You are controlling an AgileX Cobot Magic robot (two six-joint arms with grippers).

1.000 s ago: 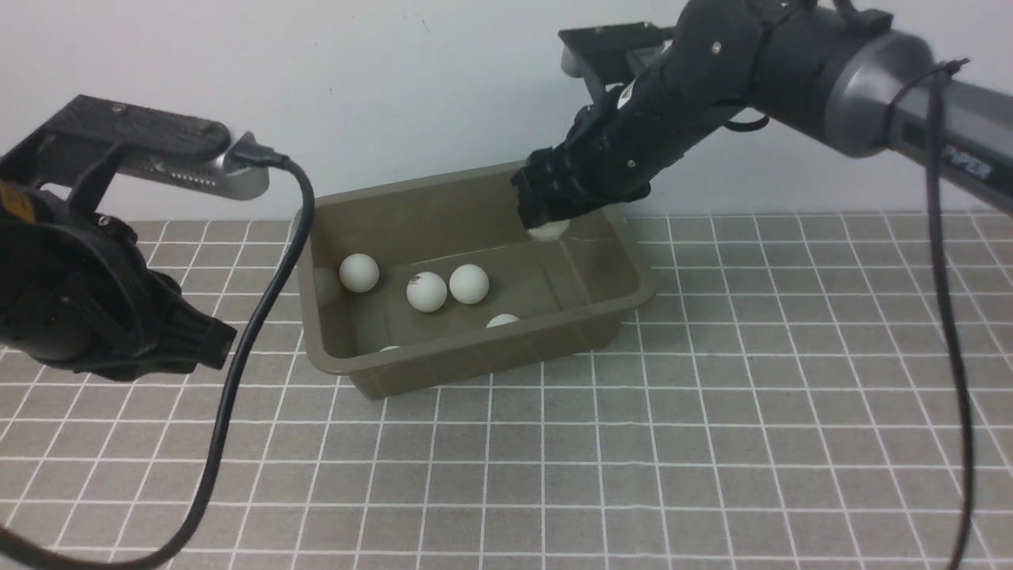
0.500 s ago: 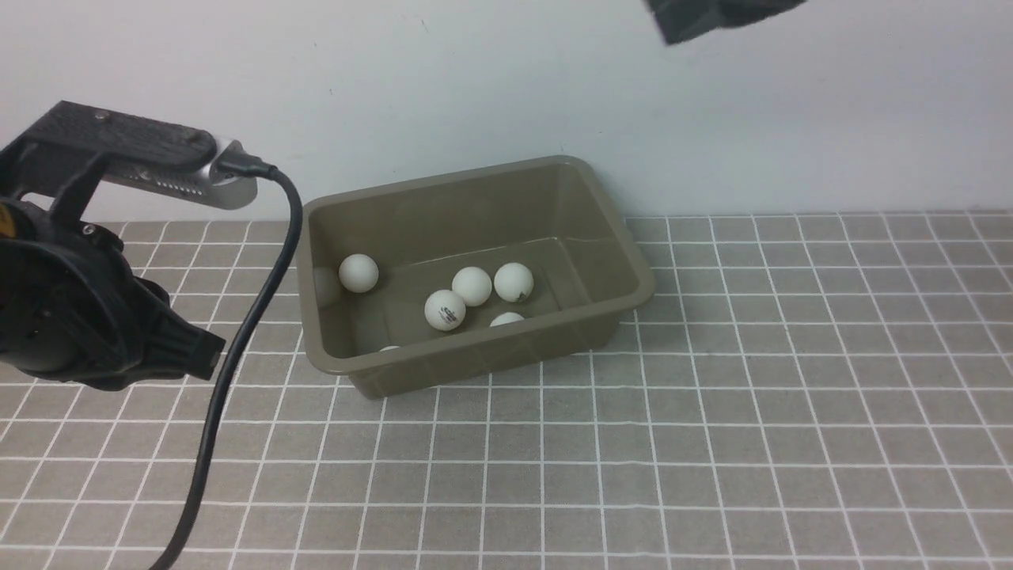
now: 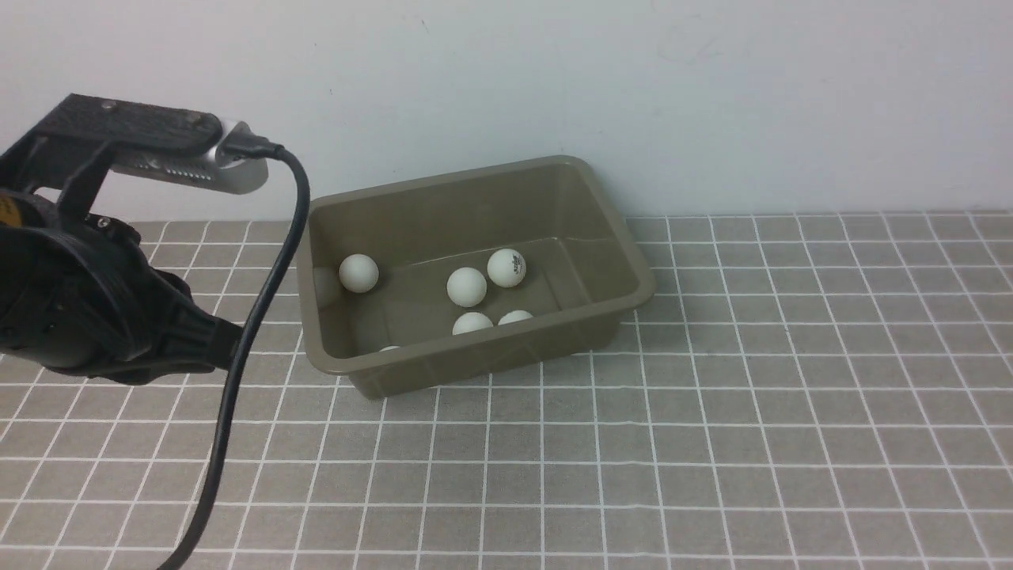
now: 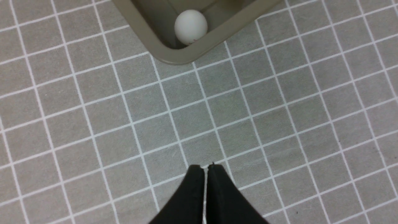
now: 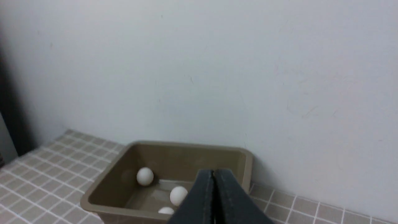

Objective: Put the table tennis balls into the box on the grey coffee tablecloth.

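The olive-brown box [image 3: 631, 265] stands on the grey coffee tablecloth [image 3: 712, 412] close to the wall. Several white table tennis balls lie inside it, among them one at the left wall [image 3: 358, 273], a plain one in the middle [image 3: 466, 286] and one with a dark logo [image 3: 506, 267]. My left gripper [image 3: 225, 348] hovers left of the box, shut and empty; its wrist view shows the shut tips [image 4: 206, 168] above bare cloth, with a box corner [image 4: 174, 57] and one ball [image 4: 190, 26]. My right gripper [image 5: 213, 172] is shut and empty, high up and well away from the box [image 5: 102, 189], outside the front view.
A black cable [image 3: 237, 380] hangs from the left wrist camera down out of the bottom of the front view. A pale wall [image 3: 554, 79] rises directly behind the box.
The right gripper let its ball fall into the box, rose out of the front view and shut. The balls rolled and regrouped in the box. The left arm barely shifted.
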